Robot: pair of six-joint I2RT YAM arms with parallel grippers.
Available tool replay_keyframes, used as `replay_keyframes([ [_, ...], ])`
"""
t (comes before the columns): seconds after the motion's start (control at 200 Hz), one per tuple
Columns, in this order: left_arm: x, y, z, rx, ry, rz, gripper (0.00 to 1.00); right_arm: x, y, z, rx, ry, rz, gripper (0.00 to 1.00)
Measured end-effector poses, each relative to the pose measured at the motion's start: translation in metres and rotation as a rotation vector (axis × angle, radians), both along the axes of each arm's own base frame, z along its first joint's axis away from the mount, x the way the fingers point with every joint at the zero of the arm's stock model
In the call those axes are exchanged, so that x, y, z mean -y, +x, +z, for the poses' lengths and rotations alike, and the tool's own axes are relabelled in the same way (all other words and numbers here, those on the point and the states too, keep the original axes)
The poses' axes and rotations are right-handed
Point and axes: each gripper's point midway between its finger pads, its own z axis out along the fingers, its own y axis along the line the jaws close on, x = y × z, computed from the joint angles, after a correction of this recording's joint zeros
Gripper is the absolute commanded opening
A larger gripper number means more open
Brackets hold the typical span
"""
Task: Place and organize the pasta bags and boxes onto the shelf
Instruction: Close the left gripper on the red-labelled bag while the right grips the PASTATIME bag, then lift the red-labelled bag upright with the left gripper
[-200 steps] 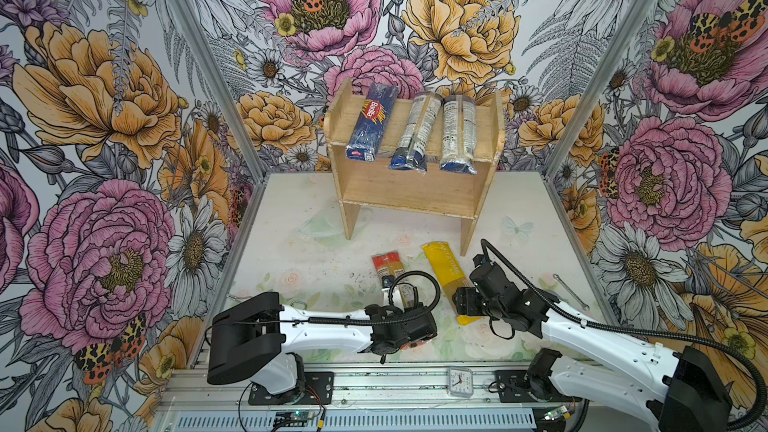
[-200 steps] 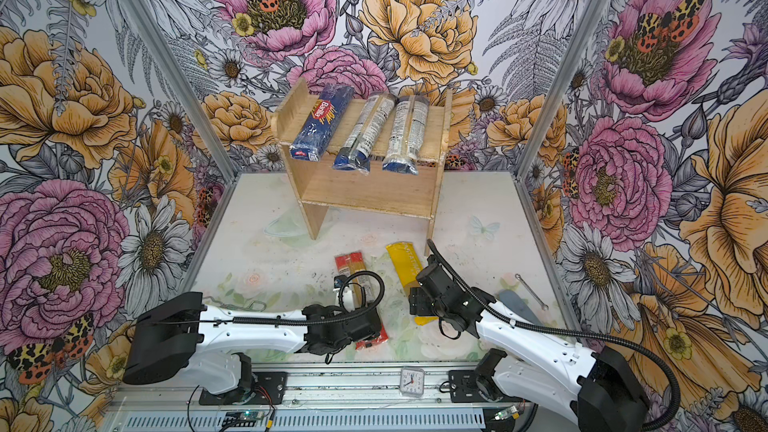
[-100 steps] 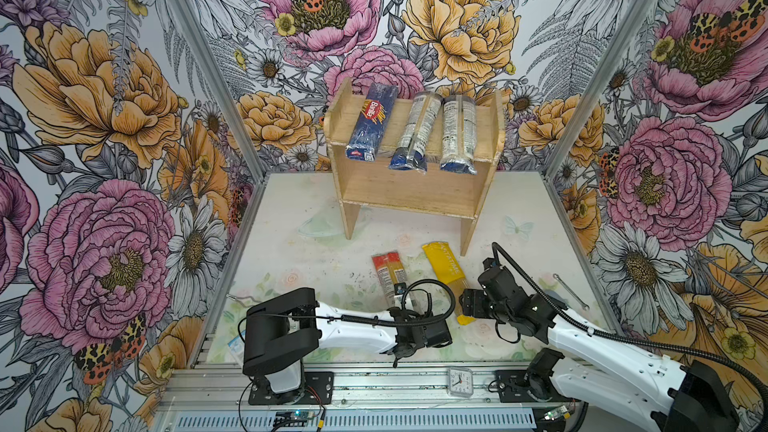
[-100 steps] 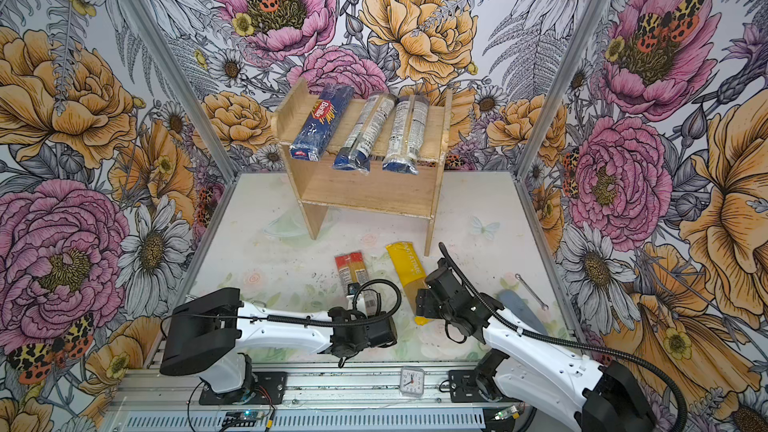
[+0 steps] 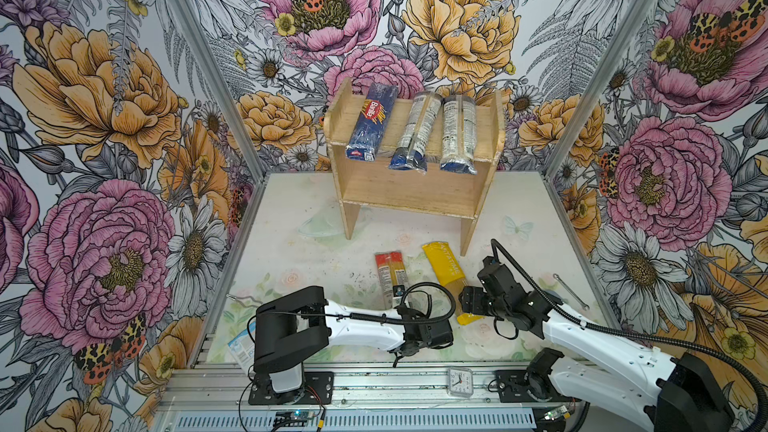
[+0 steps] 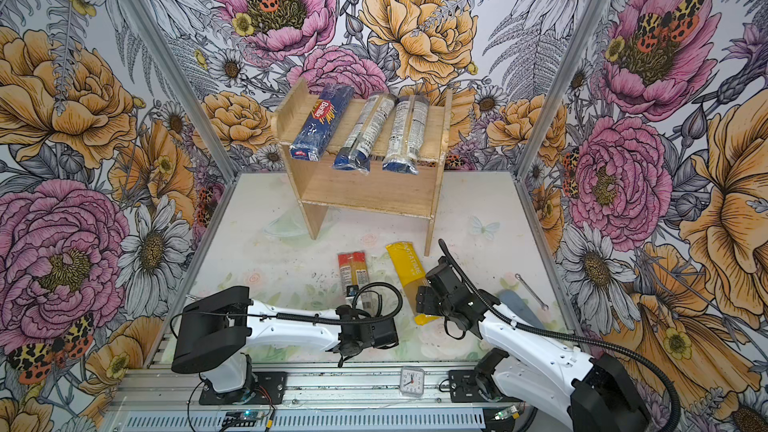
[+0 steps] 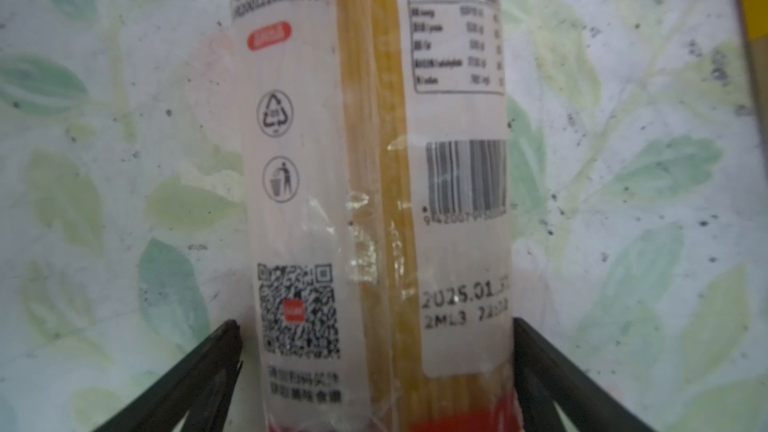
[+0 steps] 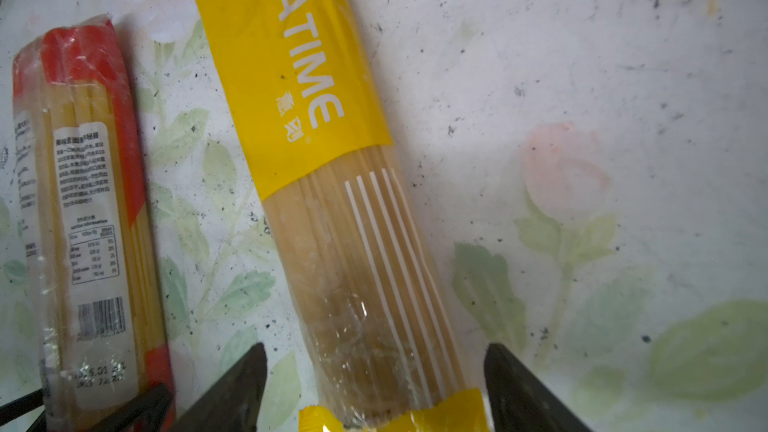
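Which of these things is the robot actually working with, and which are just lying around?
Part of the job: shelf, blue box, clear bag, other clear bag, red-ended pack, yellow pack.
Just lying about: clock, metal rod, grey pad.

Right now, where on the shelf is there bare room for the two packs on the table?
The lower board is bare between both side panels. The top board is crowded: a blue box and two clear packs leave only narrow strips beside the panels and next to the box.
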Motion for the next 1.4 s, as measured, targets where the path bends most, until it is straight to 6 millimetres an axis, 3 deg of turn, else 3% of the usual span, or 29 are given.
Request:
replay_keyframes([
  [0.375, -0.009, -0.001, 0.001, 0.012, 0.042, -0.04, 0.99, -0.002, 0.002, -0.002, -0.015, 0.003, 0.005, 0.83],
  [0.535, -0.009, -0.002, 0.002, 0.027, 0.064, -0.08, 0.81, -0.004, 0.005, 0.003, -0.005, 0.011, 0.005, 0.83],
  [0.701, -0.012, -0.001, 0.002, 0.046, 0.086, -0.103, 0.76, -0.004, 0.006, 0.004, -0.006, 0.01, 0.005, 0.83],
  [0.831, -0.017, -0.002, 0.002, 0.058, 0.104, -0.123, 0.65, -0.008, 0.009, 0.007, -0.009, 0.016, 0.008, 0.82],
  [0.901, -0.023, -0.002, 0.003, 0.065, 0.113, -0.125, 0.56, -0.011, 0.012, 0.009, -0.009, 0.018, 0.009, 0.82],
  [1.201, -0.057, -0.005, 0.008, 0.096, 0.119, -0.102, 0.41, -0.016, 0.017, 0.011, -0.021, 0.018, 0.013, 0.82],
  [1.396, -0.069, -0.005, 0.015, 0.112, 0.111, -0.097, 0.29, -0.018, 0.02, 0.009, -0.032, 0.01, 0.012, 0.82],
])
